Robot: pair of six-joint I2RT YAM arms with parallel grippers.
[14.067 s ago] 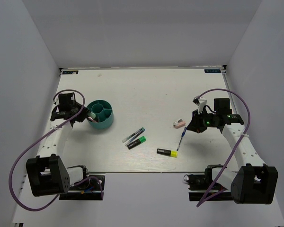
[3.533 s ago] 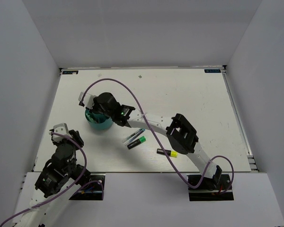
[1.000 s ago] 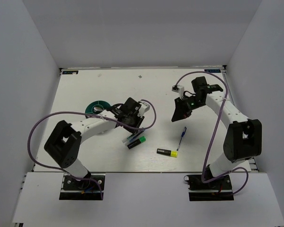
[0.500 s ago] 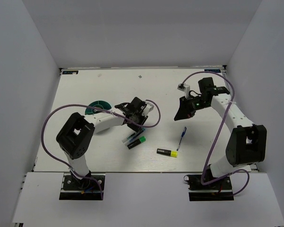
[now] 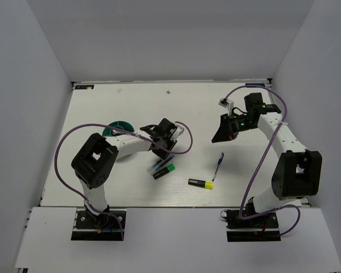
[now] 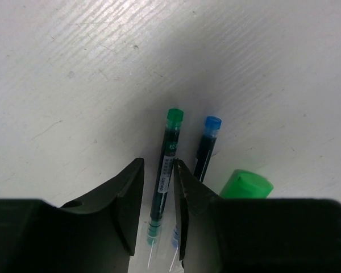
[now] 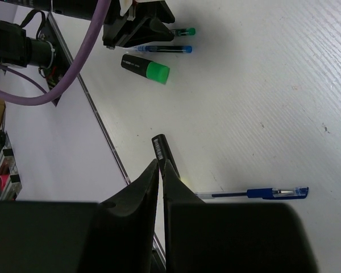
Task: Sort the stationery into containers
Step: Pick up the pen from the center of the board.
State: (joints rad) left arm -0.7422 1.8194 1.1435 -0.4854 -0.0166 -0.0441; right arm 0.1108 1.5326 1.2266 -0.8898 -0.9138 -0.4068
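Note:
My left gripper is low over the table, open, its jaws astride the teal-black pen, which lies flat. A blue-capped pen and the green-black highlighter lie just right of it. The highlighter also shows in the top view. My right gripper is shut and empty, held above the slim blue pen and the yellow-black highlighter. The teal organiser is largely hidden behind my left arm. The pink and mint pieces are out of view.
The white table ends at a metal front edge close to the yellow-black highlighter's black end. White walls enclose the table on three sides. The left arm's purple cable loops beside the pens.
My left gripper has shifted a little right and settled over the teal-black pen. My right gripper has drawn slightly right and back, still shut. The pens and highlighters have not moved.

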